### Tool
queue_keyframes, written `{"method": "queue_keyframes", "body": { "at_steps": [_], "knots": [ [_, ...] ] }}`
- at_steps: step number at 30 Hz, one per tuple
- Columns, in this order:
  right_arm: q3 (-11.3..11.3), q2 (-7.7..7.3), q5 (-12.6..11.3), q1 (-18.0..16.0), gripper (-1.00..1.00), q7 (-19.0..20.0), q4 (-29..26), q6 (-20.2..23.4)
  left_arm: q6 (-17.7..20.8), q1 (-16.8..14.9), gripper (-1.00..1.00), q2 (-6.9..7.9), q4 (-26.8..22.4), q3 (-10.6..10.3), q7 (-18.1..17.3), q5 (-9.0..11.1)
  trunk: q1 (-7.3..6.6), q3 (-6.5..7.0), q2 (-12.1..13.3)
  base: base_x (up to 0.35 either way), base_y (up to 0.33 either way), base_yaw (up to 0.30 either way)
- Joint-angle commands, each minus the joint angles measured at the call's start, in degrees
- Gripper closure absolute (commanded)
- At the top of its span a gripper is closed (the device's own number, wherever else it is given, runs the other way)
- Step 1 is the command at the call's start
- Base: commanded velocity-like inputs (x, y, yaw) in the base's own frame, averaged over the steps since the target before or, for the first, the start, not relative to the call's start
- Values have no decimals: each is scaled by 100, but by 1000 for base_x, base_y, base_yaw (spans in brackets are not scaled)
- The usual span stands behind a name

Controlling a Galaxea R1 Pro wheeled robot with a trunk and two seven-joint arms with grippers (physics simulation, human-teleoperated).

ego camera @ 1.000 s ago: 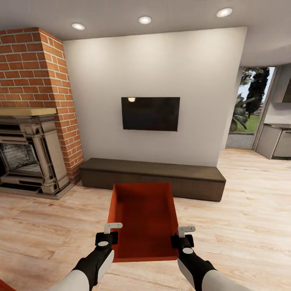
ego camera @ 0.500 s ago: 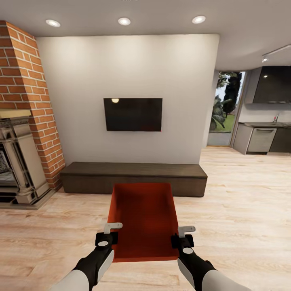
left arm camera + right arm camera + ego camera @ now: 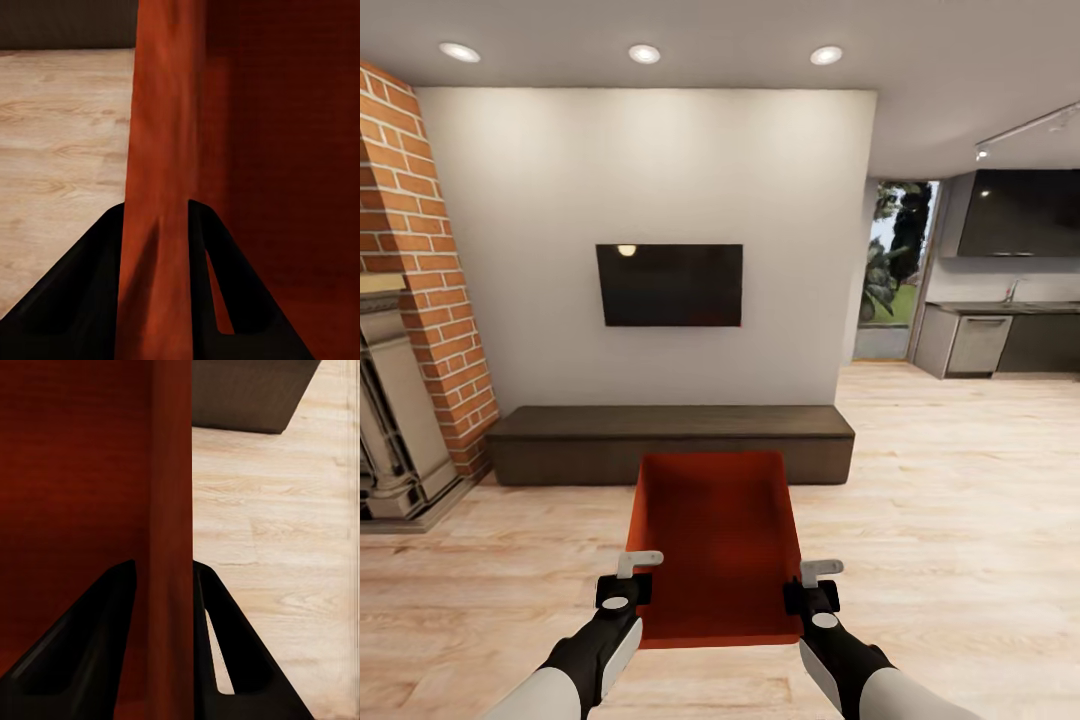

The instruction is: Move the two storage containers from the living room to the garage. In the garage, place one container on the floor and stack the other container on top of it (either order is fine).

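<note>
Orange-red storage container [image 3: 715, 545] clamped between left gripper [image 3: 638, 568] and right gripper [image 3: 810, 575].

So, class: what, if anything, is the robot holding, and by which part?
One orange-red storage container, held by its side walls: left gripper pinches one wall, right gripper the opposite wall.

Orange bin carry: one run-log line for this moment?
room: living room | load: orange bin, off floor | left gripper: shut on left wall | right gripper: shut on right wall | ahead: dark low cabinet, TV
</note>
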Motion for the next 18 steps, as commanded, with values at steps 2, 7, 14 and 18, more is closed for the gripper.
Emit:
{"method": "queue_keyframes", "body": {
  "at_steps": [2, 7, 14, 18],
  "knots": [
    [-74, 52, -12, -9, 100, -6, -5, -16, 24, 1, 100, 2, -11, 12, 41, 49, 0, -4, -5, 0, 0, -263],
    [-74, 52, -13, -9, 100, -6, -2, -16, 24, 2, 100, 2, -11, 12, 41, 49, 0, 9, -5, 0, 0, -278],
    [-74, 52, -17, -9, 100, -6, -1, -14, 24, 2, 100, 2, -11, 12, 41, 49, 0, 29, -5, 0, 0, -283],
    [-74, 52, -17, -9, 100, -6, 0, -14, 24, 2, 100, 2, -11, 12, 41, 49, 0, 40, -5, 0, 0, -283]
  ]
}}
